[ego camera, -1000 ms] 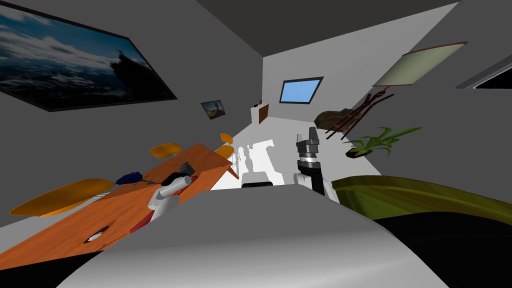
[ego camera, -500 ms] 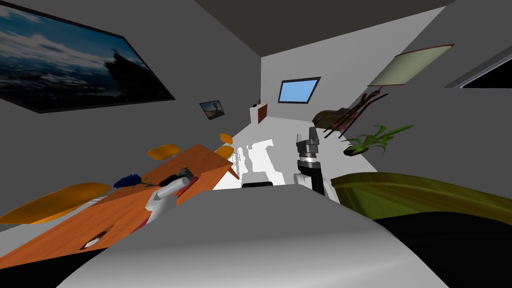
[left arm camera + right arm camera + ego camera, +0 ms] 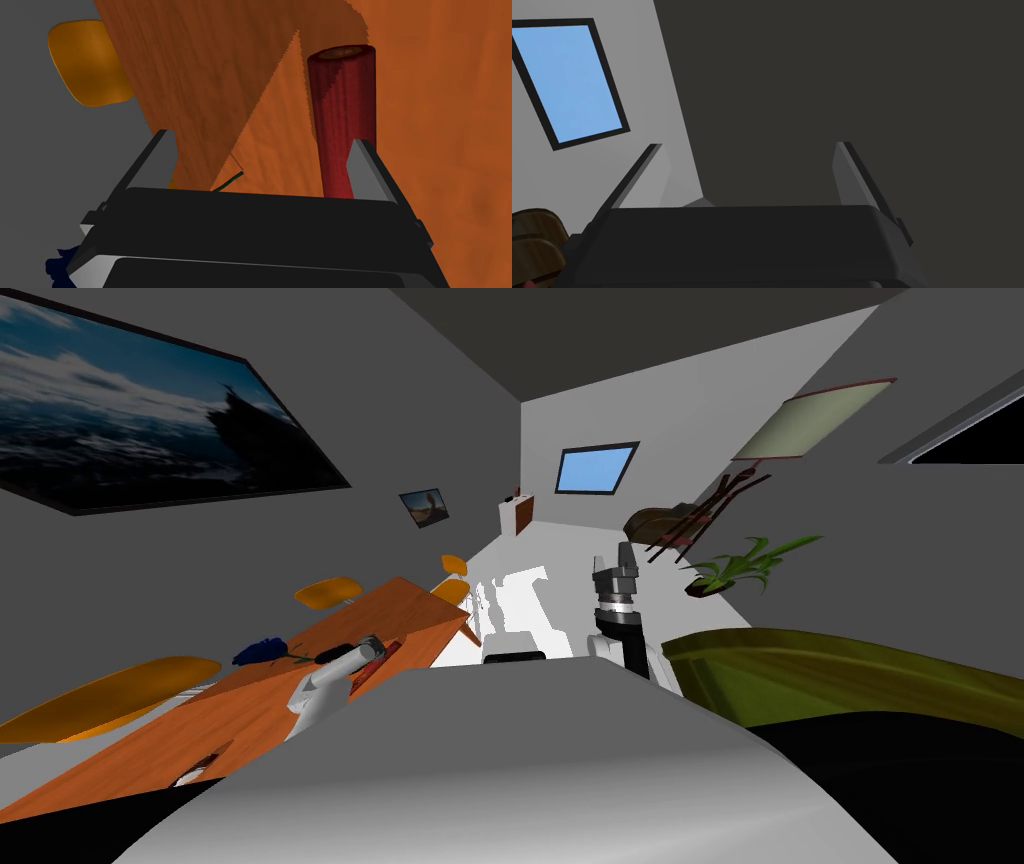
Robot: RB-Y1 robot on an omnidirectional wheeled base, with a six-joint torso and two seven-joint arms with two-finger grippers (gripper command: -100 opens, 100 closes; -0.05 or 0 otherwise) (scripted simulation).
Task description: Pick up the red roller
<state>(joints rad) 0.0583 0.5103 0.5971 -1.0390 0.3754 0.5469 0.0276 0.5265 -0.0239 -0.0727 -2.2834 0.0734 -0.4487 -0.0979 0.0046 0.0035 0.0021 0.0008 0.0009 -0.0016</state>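
The red roller [image 3: 341, 115] is a dark red cylinder lying on the orange wooden table [image 3: 450, 125]. My left gripper [image 3: 262, 147] is open and low over the table. The roller lies partly under the right finger [image 3: 362, 167]; its near end is hidden behind the gripper's body. In the head view the left gripper [image 3: 367, 648] is over the table's [image 3: 180, 733] near edge, with a bit of the red roller [image 3: 388, 648] beside it. My right gripper [image 3: 615, 560] is raised in front of me, open and holding nothing [image 3: 749, 150].
A dark blue flower [image 3: 262, 650] lies on the table just beyond the left gripper. Orange chairs [image 3: 110, 688] [image 3: 328, 590] stand along the table's far side. An olive sofa [image 3: 840, 673] and a potted plant [image 3: 745, 566] are to the right.
My left hand has sunk lower toward the tabletop beside the roller. The head camera has shifted slightly. The right arm has stayed put.
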